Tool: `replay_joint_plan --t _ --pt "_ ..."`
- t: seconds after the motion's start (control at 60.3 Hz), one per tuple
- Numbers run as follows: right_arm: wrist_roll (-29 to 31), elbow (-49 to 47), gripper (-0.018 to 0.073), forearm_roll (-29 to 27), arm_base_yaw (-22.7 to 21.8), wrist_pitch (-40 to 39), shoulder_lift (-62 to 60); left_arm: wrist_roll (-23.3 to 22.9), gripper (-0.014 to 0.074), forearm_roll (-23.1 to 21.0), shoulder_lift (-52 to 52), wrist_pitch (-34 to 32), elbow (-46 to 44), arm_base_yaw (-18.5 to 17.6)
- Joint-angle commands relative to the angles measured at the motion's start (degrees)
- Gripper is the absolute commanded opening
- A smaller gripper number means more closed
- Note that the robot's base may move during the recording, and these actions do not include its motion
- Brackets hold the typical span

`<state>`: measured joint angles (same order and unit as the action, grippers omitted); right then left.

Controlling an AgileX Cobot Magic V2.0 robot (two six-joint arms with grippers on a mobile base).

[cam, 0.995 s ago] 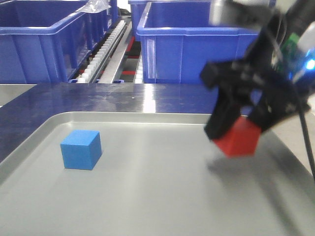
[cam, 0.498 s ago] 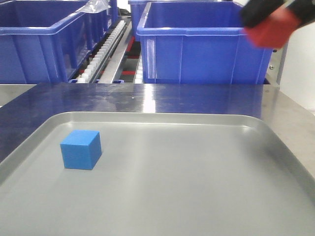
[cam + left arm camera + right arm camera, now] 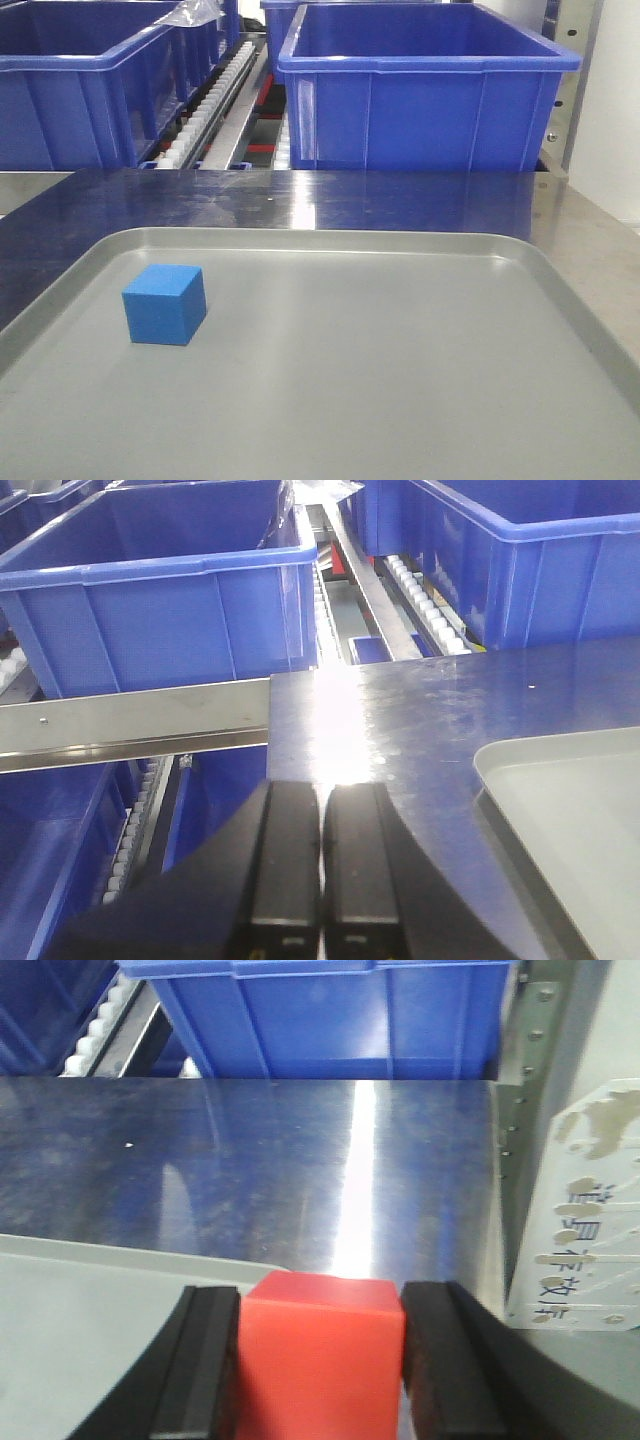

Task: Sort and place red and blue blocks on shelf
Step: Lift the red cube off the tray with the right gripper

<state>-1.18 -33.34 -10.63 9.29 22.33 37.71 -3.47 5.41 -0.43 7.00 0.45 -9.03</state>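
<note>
Jaws on the right arm clamped against two opposite faces of the red block [image 3: 320, 1355], black fingers [image 3: 205, 1365] pressed flat to either side. Rim of the grey tray [image 3: 90, 1280] to the block's left, brushed steel desk [image 3: 300, 1160] stretching beyond it. Block's underside out of frame, so impossible to tell how high above the surface.

Jaws on the left arm closed on nothing, paired fingers [image 3: 286, 855] touching along their length, poised over the desk's near edge, with a tray corner off to the right.

Blue block [image 3: 165, 304] sitting flat on the tray, in its left part, near the rim but not touching it.

Behind the desk, the shelf [image 3: 130, 720]: brushed front rail with a screw, white roller tracks [image 3: 215, 90] running back between large blue bins [image 3: 425, 95]. At the right edge of the right wrist view, a white label [image 3: 590, 1210] with printed characters, beside a perforated upright post.
</note>
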Motion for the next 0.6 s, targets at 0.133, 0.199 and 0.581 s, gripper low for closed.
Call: replay_joint_plan --t 0.133,0.199,0.581 --pt "0.16 6.02 0.0059 0.40 -3.50 -5.20 -9.05 0.05 0.0124 -0.04 -0.97 -4.74 2.52 0.04" --pt "0.16 7.84 0.0059 0.40 -4.50 -5.34 -11.16 0.05 0.0124 -0.04 -0.97 -4.74 2.52 0.04" --pt "0.16 12.81 0.0059 0.40 -5.92 -6.23 -15.82 0.05 0.0124 -0.04 -0.97 -4.74 2.52 0.04"
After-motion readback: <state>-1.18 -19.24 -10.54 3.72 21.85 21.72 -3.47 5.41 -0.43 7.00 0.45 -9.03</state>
